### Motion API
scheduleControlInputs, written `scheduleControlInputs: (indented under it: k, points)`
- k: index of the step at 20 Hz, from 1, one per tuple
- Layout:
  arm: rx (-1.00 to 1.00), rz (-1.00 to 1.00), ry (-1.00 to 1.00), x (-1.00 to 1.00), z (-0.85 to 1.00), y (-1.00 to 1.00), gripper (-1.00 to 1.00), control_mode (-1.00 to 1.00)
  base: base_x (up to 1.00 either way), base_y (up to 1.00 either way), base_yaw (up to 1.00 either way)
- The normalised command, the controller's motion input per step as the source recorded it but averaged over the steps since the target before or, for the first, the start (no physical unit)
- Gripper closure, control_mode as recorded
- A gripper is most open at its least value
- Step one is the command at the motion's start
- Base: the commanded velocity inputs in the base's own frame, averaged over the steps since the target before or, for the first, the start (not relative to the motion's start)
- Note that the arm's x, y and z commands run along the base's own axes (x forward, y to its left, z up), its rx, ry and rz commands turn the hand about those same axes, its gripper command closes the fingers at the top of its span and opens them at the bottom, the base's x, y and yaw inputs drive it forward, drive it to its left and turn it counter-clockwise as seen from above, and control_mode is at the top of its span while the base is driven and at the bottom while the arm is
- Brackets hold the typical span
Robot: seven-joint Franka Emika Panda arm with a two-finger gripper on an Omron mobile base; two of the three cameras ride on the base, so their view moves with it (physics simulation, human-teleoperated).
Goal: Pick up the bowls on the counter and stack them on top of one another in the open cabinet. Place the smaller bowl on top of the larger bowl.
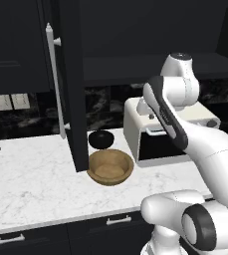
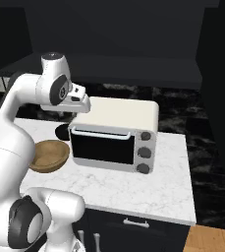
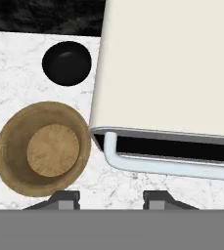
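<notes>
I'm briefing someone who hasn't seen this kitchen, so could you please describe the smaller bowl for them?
Find the cream toaster oven on the white marble counter. Two bowls sit left of it; the smaller bowl is nearer the wall. It is glossy black, unlike the wider tan wooden bowl in front.

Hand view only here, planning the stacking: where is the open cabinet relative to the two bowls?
Observer: It's out of the hand view; in the left base view, its black open door, with a long silver bar handle, hangs just left of the wide tan wooden bowl.
Operator: And its shelf?
Observer: The dark shelf runs above the cream toaster oven.
Operator: Oven controls?
Observer: Three round knobs down its front's right side.
</notes>
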Motion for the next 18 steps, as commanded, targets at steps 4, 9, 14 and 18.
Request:
scheduleControlInputs:
  k: [4,9,14,18]
  points:
    - [-0.12,-0.03,-0.03,-0.09,-0.08,0.28,-1.00,-1.00,0.00,0.00,0.00]
    - [-0.11,0.03,0.04,-0.13,-0.61,0.80,-1.00,-1.00,0.00,0.00,0.00]
    - [-0.01,0.16,0.00,0.29,-0.99,1.00,-1.00,-1.00,0.00,0.00,0.00]
    - [-0.17,-0.07,0.05,0.91,-0.67,1.00,-1.00,-1.00,0.00,0.00,0.00]
